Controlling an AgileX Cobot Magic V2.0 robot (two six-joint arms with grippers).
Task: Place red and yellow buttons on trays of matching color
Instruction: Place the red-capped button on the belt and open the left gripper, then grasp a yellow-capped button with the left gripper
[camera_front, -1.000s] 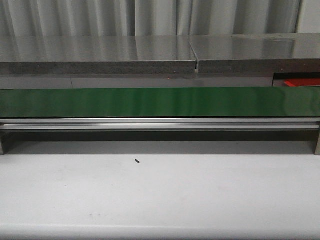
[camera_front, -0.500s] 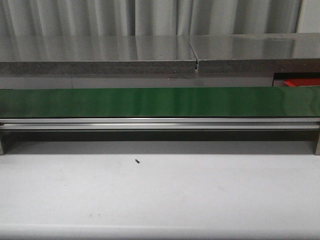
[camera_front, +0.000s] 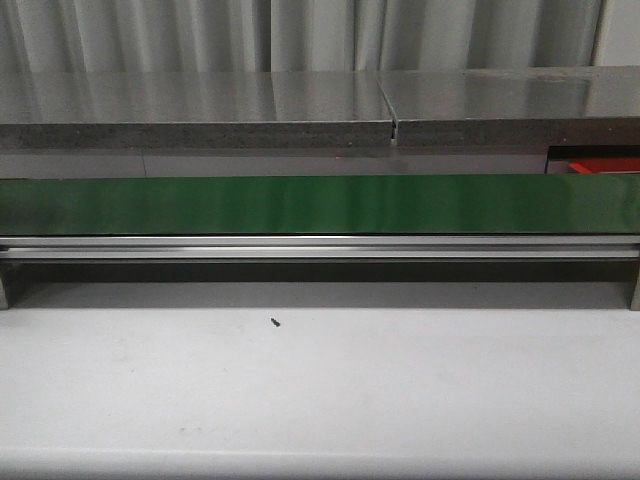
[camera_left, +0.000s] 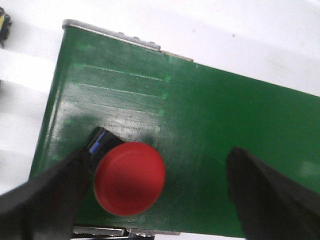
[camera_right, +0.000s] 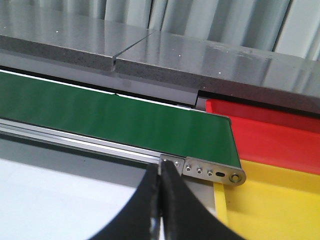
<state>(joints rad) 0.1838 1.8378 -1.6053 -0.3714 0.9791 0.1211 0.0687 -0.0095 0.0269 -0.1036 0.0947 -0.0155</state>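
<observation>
Front view: green conveyor belt (camera_front: 320, 204) is seen spanning the frame above the white table (camera_front: 320, 390); a sliver of red tray (camera_front: 600, 164) is visible far right. No arm or button is shown here.

Left wrist view: red button (camera_left: 129, 178) is found standing on the belt near its end, dark base (camera_left: 100, 143) beneath the cap. Left gripper (camera_left: 150, 195) is spread wide, the cap sitting between the fingers; one finger appears just beside or touching the base, contact not confirmed.

Right wrist view: right gripper (camera_right: 161, 210) is seen with fingers pressed together, nothing held, hanging near the belt's end roller. Red tray (camera_right: 270, 132) and yellow tray (camera_right: 280, 200) are set side by side just past that end.

Handling: button is judged light, rigid plastic; the domed cap looks smooth and likely slippery.

Hold: the squarer dark base is judged the safer place to be gripped, low under the cap.
</observation>
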